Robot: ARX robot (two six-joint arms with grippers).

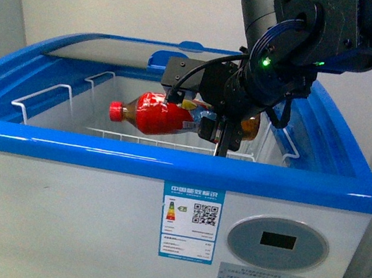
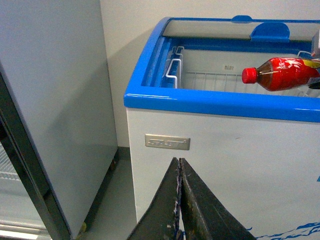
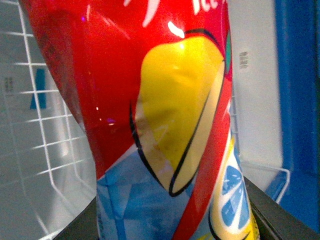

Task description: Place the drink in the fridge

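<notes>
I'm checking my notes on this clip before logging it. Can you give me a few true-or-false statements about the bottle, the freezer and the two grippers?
1. The right gripper holds the red-capped bottle with a red label lying sideways. True.
2. The bottle rests on the floor beside the freezer. False: it is held over the white wire basket inside the blue-rimmed white chest freezer.
3. The left gripper is shut and empty. True.
4. The bottle's cap is blue. False: it is red.

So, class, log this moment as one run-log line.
right gripper: holding bottle sideways over fridge basket | left gripper: shut, outside fridge | lid: open
</notes>
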